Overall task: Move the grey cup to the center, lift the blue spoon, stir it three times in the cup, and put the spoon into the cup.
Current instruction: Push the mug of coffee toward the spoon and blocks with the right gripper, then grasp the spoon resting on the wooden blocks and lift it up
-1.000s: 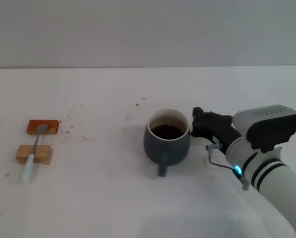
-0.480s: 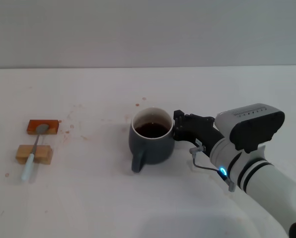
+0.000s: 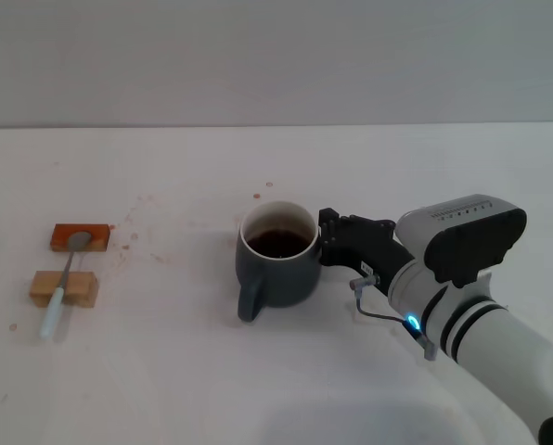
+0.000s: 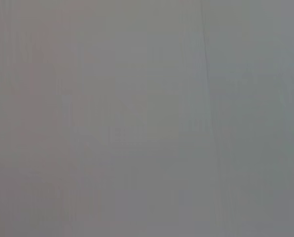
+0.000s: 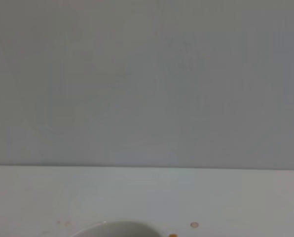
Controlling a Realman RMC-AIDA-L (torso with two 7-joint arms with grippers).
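Grey cup (image 3: 277, 256) sits about mid-table with the right gripper (image 3: 325, 237) against its right side, finger state impossible to tell, while the blue spoon (image 3: 63, 283) lies untouched across two blocks (image 3: 71, 262) far left, so lifting, stirring and placing remain.

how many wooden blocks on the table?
2. An orange-red block and a tan block, both on the table's left, the tan one nearer the robot. The spoon lies across both. None seem hidden.
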